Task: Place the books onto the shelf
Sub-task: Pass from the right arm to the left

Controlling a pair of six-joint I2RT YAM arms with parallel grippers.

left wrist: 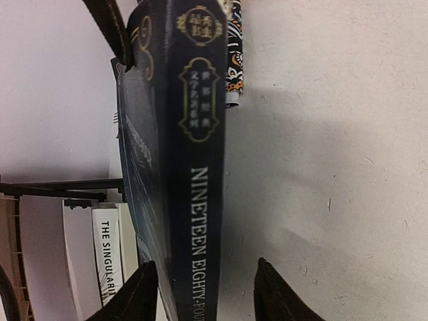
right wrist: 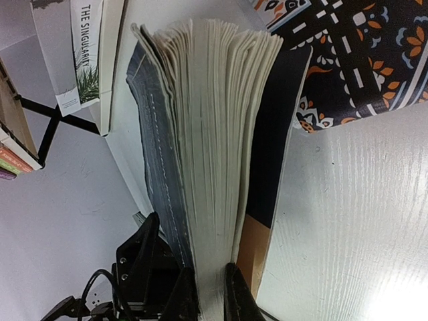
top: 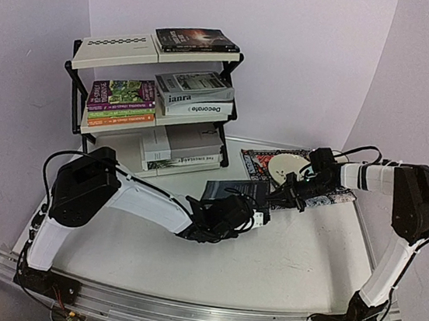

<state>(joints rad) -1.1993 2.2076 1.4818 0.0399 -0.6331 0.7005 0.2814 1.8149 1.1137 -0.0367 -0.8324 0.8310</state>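
A dark blue book (top: pixel 234 190) titled "Nineteen Eighty-Four" is held between both arms, just in front of the shelf (top: pixel 118 51). My right gripper (right wrist: pixel 210 274) is shut on its cream page block (right wrist: pixel 221 120), and the back cover (right wrist: pixel 257 241) hangs apart from the pages. My left gripper (left wrist: pixel 204 267) straddles the spine (left wrist: pixel 200 167) from the other end. It is open, with a gap between the spine and one finger (left wrist: pixel 274 297). In the top view the left gripper (top: pixel 251 216) and right gripper (top: pixel 289 192) face each other. Several books (top: pixel 193 95) lie on the shelf.
A patterned placemat (top: pixel 328 192) with a white round disc (top: pixel 288 168) lies under and behind the right gripper. White books (top: pixel 180 150), one marked "The Singularity" (left wrist: pixel 107 254), lie on the lowest tier close behind the held book. The shelf's black frame (top: pixel 78 93) stands at the back left.
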